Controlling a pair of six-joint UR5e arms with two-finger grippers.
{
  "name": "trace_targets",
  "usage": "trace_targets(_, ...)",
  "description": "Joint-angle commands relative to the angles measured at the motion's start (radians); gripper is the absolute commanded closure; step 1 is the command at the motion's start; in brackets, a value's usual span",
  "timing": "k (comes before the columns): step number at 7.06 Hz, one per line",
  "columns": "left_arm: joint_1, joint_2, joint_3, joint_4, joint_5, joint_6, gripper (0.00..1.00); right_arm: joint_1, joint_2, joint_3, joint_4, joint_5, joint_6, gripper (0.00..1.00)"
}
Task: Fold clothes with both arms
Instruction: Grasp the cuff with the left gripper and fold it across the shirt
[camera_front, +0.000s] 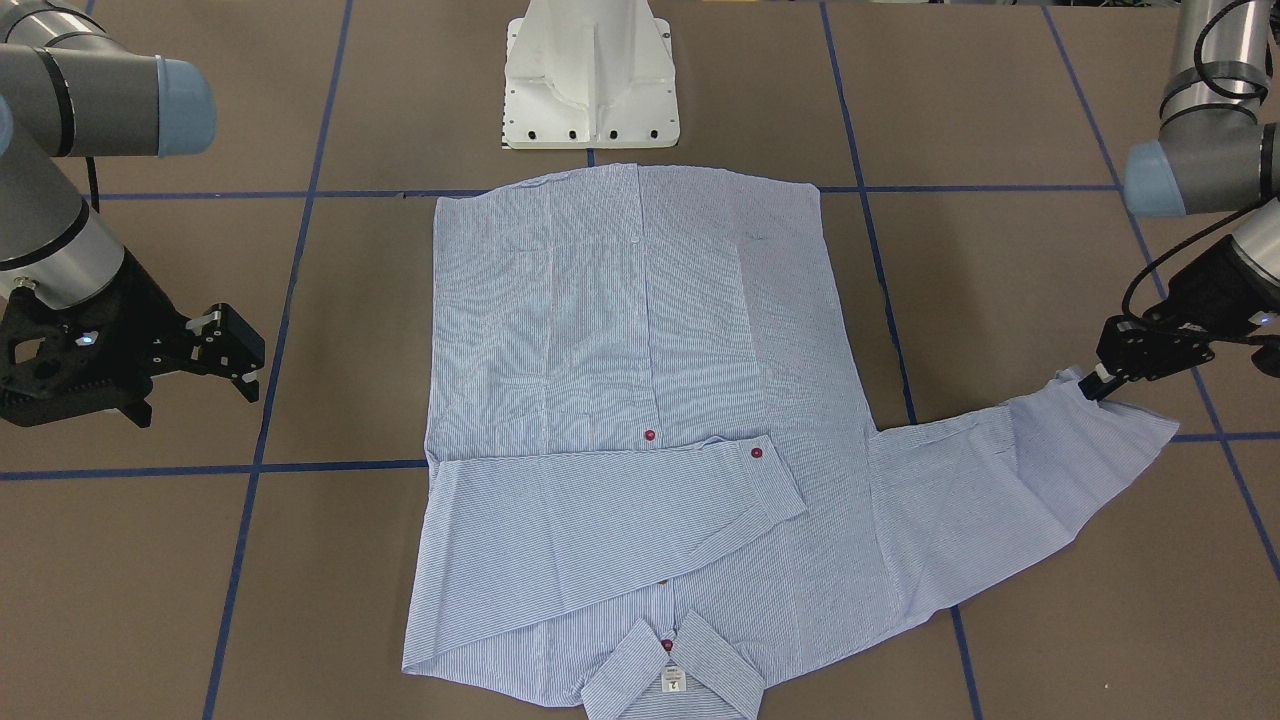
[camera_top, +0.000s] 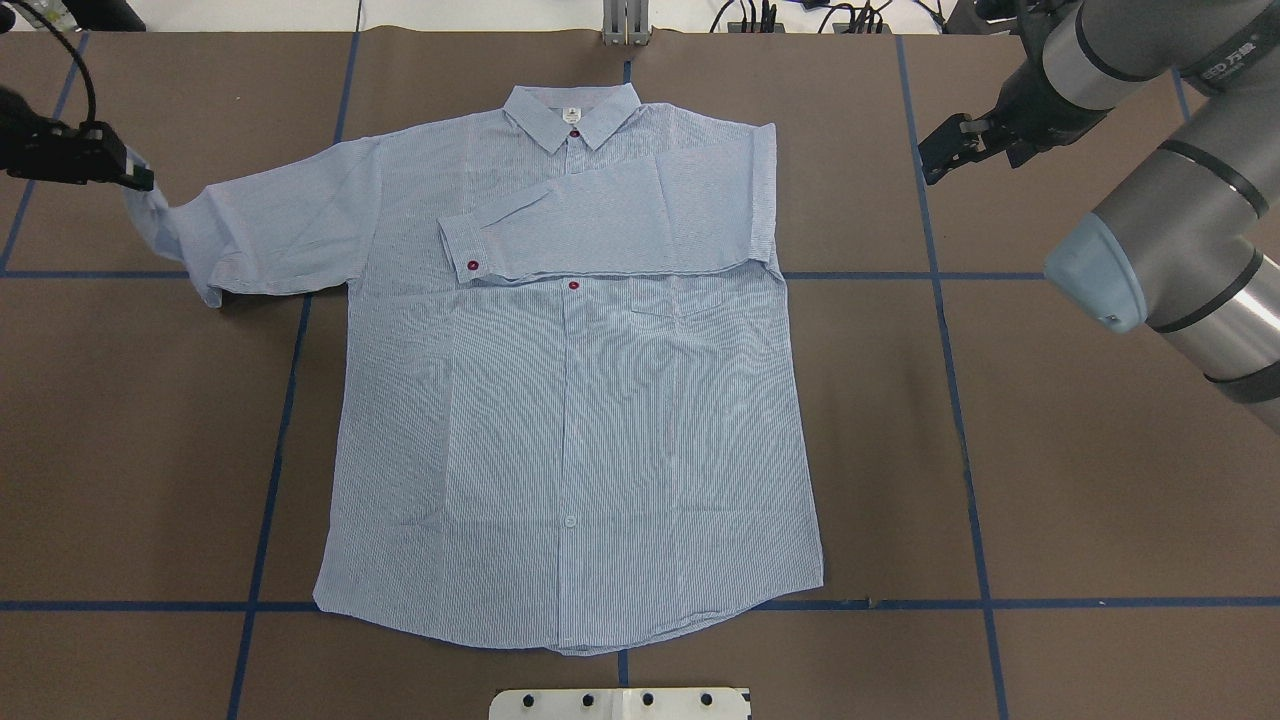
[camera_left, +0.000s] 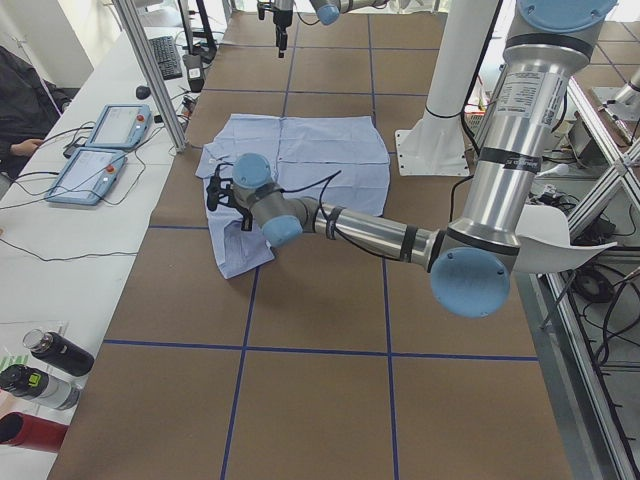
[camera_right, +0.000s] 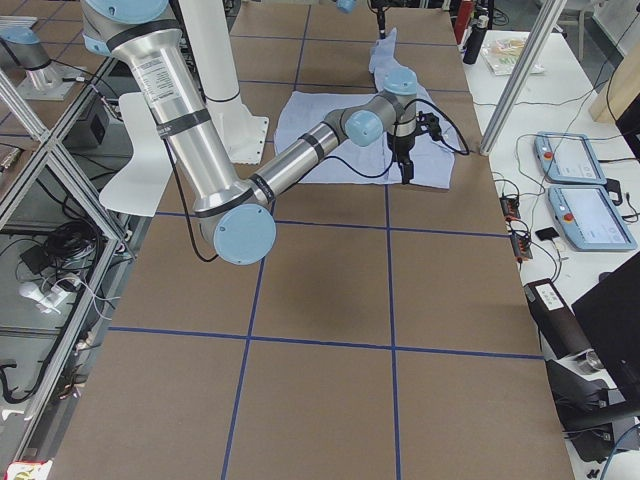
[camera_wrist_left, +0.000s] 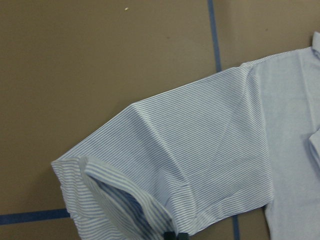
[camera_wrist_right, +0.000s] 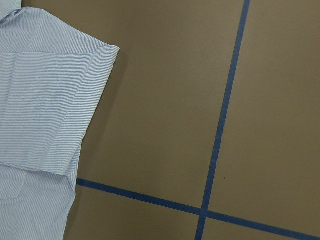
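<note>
The light blue striped shirt (camera_top: 570, 400) lies flat, front up, collar (camera_top: 570, 112) at the table's far side. One sleeve is folded across the chest, its red-buttoned cuff (camera_top: 470, 262) on top. The other sleeve (camera_top: 270, 225) stretches out sideways. My left gripper (camera_top: 140, 180) is shut on that sleeve's end (camera_front: 1075, 385) and holds it slightly raised; the left wrist view shows the sleeve (camera_wrist_left: 200, 150) curled over. My right gripper (camera_top: 940, 150) is open and empty, hovering beside the shirt's folded shoulder; it also shows in the front view (camera_front: 240, 360).
The white pedestal base (camera_front: 590, 80) stands at the shirt's hem. Blue tape lines (camera_top: 960, 400) cross the brown table. Two teach pendants (camera_left: 100, 150) and bottles (camera_left: 50, 370) sit on a side bench beyond the far edge.
</note>
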Motion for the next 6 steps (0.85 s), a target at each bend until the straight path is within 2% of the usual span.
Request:
trace_targets(1, 0.115, -0.204, -0.105, 0.341, 0.122, -0.155, 1.0, 0.0, -0.001, -0.001, 0.0, -0.001, -0.001, 0.0)
trace_targets(2, 0.168, -0.295, -0.107, 0.446, 0.167, -0.208, 1.0, -0.001, -0.001, -0.002, 0.0, -0.001, 0.0, 0.0)
trace_targets(4, 0.274, -0.413, -0.081, 0.458, 0.229, -0.358, 1.0, 0.0, 0.001, 0.0, 0.0, -0.001, 0.0, 0.0)
trace_targets(6, 0.344, -0.553, 0.031, 0.456, 0.273, -0.467, 1.0, 0.0, -0.001, 0.0, 0.0, -0.001, 0.0, 0.0)
